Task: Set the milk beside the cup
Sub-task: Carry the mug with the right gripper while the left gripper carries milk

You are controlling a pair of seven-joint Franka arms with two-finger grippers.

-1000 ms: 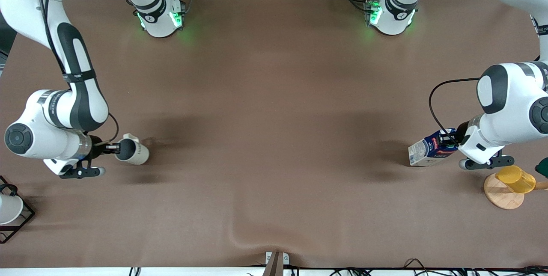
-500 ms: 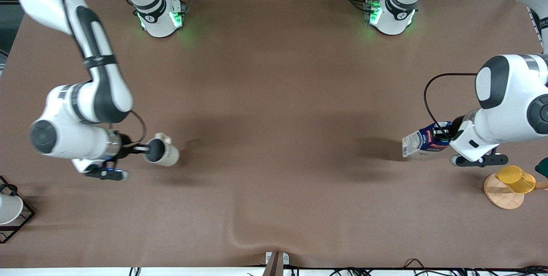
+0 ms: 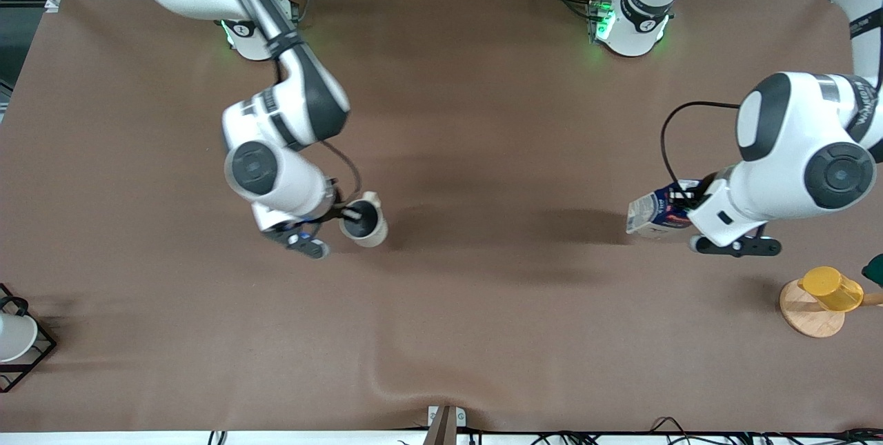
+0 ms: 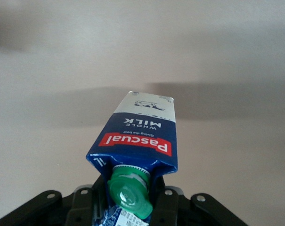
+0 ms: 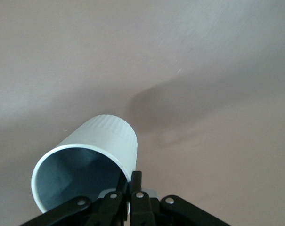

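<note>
Right hand is clamped on the rim of the cup, one finger inside the grey interior and one outside, as the right wrist view shows at the cup wall with the hand pinched on it. Cup is carried clear of the table, tilted with its mouth toward the front camera, over the middle stretch of the table, toward the right arm's end. Left hand grips the milk at its cap end; the left wrist view shows the green cap sitting between the fingers, with the carton's red label band and pale end pointing away from the hand. Milk is hanging nearly upright, held above the table toward the left arm's end, well apart from the cup. Yellow cup hangs on a wooden mug stand with a round base, nearer the front camera than the milk. White cup in a black wire rack stands at the right arm's end of the table.
</note>
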